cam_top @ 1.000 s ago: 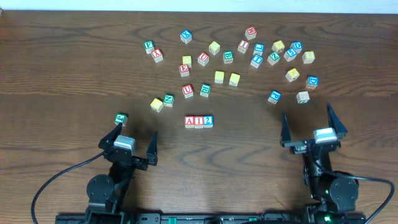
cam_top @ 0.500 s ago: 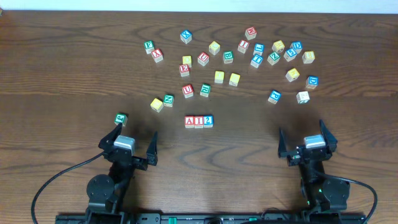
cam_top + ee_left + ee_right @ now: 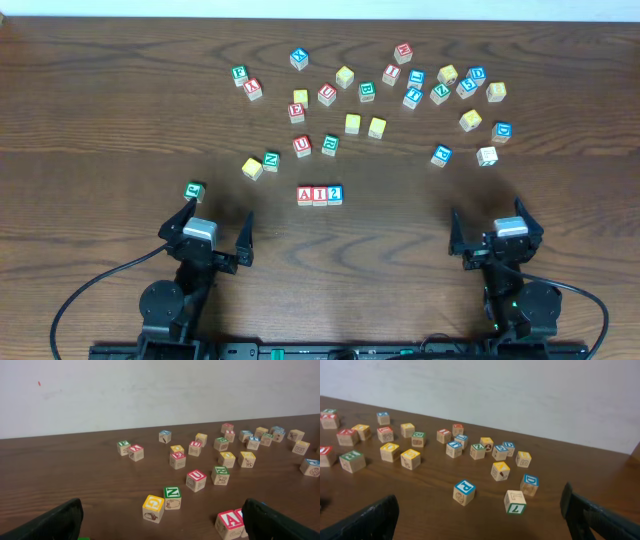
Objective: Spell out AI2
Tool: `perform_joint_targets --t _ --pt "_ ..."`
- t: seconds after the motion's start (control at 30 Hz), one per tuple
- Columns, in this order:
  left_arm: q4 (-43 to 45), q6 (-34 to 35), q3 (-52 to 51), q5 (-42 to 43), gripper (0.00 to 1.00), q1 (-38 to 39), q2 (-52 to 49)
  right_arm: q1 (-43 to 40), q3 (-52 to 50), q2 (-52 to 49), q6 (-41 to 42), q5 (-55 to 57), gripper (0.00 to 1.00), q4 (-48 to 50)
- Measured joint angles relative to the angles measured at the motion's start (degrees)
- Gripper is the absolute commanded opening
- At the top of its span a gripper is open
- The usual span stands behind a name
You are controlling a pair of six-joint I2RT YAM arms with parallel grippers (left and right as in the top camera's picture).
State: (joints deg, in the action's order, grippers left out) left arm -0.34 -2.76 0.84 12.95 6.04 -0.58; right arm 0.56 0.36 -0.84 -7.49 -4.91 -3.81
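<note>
Three wooden cubes stand touching in a row at the table's middle: the red A cube (image 3: 305, 195), the red I cube (image 3: 319, 195) and the blue 2 cube (image 3: 334, 194). The A cube also shows in the left wrist view (image 3: 229, 523), just left of the right finger. My left gripper (image 3: 207, 223) is open and empty, near the front edge, left of the row. My right gripper (image 3: 490, 225) is open and empty, near the front edge, far right of the row. The I and 2 cubes show partly in the left wrist view.
Several other letter cubes lie scattered across the far half of the table, among them a red U (image 3: 302, 146), a green N (image 3: 271, 160), a yellow G (image 3: 252, 168) and a blue P (image 3: 441, 155). A green cube (image 3: 195, 190) sits just beyond my left gripper.
My right arm has drawn back toward the front edge and settled there. The left arm and the cubes have not moved.
</note>
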Motion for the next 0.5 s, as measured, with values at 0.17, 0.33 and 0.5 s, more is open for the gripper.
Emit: perform_joint_targets --t 0.17,0.33,0.5 --pt "0.0 0.0 0.0 0.0 0.99 0.0 0.0 0.0 0.0 0.0 1.4 0.7 0.99 -0.1" --pt "0.0 0.0 0.0 0.0 0.99 0.0 0.0 0.0 0.0 0.0 3.6 1.5 0.99 -0.2" --pt "0.0 0.0 0.0 0.0 0.99 0.0 0.0 0.0 0.0 0.0 4.9 2.0 0.99 -0.2"
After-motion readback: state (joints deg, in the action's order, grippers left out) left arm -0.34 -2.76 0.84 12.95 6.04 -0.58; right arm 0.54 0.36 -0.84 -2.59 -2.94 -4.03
